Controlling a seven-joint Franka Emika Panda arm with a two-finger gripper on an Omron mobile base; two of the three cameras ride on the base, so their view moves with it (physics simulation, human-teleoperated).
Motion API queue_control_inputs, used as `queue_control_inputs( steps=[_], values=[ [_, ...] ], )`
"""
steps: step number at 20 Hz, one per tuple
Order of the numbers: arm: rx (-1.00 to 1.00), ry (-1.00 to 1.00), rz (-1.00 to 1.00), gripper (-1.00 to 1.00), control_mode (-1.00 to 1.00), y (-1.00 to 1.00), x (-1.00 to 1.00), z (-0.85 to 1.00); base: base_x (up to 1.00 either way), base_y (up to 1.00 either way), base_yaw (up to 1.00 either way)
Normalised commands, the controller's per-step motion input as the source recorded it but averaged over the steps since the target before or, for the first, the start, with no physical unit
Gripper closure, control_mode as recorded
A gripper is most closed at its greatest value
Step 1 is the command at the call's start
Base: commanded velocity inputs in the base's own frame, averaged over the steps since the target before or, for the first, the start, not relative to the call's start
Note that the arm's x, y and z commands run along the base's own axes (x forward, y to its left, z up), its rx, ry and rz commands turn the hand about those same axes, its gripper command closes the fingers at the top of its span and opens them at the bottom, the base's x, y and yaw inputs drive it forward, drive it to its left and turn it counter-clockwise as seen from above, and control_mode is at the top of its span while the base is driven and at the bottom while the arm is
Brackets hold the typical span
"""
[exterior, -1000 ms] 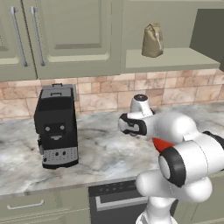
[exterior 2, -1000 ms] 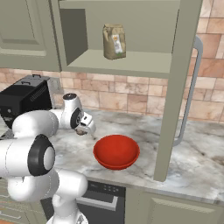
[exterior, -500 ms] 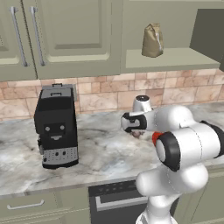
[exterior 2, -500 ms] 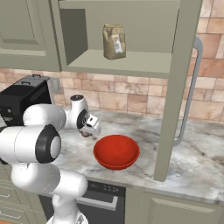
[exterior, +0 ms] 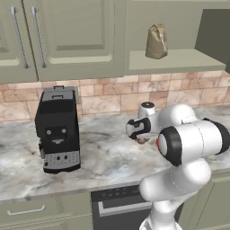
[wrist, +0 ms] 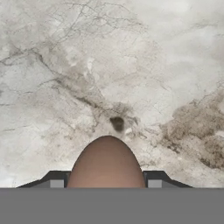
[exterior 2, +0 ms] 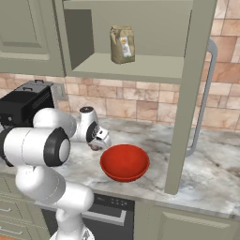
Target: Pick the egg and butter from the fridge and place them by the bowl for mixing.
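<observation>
The egg (wrist: 107,162), brownish-pink and smooth, sits between my gripper's (wrist: 107,180) two dark fingertips in the hand view, just above the marbled counter (wrist: 65,65). My gripper (exterior 2: 97,146) is shut on the egg (exterior 2: 96,148) and hangs low over the counter, a short way left of the red bowl (exterior 2: 124,161). From the left base view the gripper (exterior: 140,138) points down with the egg (exterior: 142,140) at its tip. The butter and the fridge are out of view.
A black coffee machine (exterior: 57,130) stands on the counter to the left. A brown paper bag (exterior 2: 122,44) rests on the open shelf above. A tall cabinet panel with a curved grey handle (exterior 2: 205,98) rises just right of the bowl.
My gripper has moved a little lower and closer to the red bowl, still shut on the egg. The arm's elbow has shifted slightly in front of the cameras.
</observation>
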Motion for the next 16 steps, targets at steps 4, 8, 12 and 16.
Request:
queue_control_inputs(
  steps=[4,8,12,16],
  values=[
    [0.00,0.00,0.00,1.00,-1.00,-0.05,0.00,-0.14,0.00,0.00,0.00],
    [0.00,0.00,0.00,1.00,-1.00,-0.04,0.01,-0.07,0.00,0.00,0.00],
    [0.00,0.00,0.00,1.00,-1.00,-0.01,0.06,-0.10,0.00,0.00,0.00],
    [0.00,0.00,0.00,1.00,-1.00,0.00,0.07,-0.10,0.00,0.00,0.00]
  ],
)
